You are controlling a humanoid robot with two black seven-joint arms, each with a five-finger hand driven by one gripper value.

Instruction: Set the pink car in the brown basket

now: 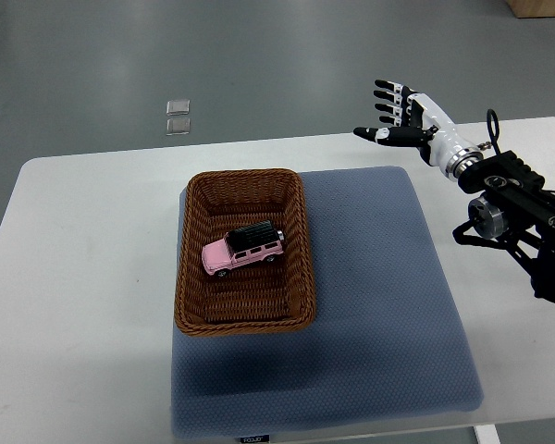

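Observation:
A pink toy car (243, 250) with a black roof lies inside the brown wicker basket (296, 242), near its middle and angled slightly. The basket stands on the left part of a blue-grey mat (379, 305). My right hand (398, 113) is raised over the table's far right edge, well away from the basket. Its fingers are spread and it holds nothing. Its black forearm (523, 213) comes in from the right edge. The left arm does not show.
The white table (83, 277) carries the mat and basket. Two small clear squares (178, 117) lie on the grey floor beyond the table. A wooden object's corner (541, 7) shows at the top right.

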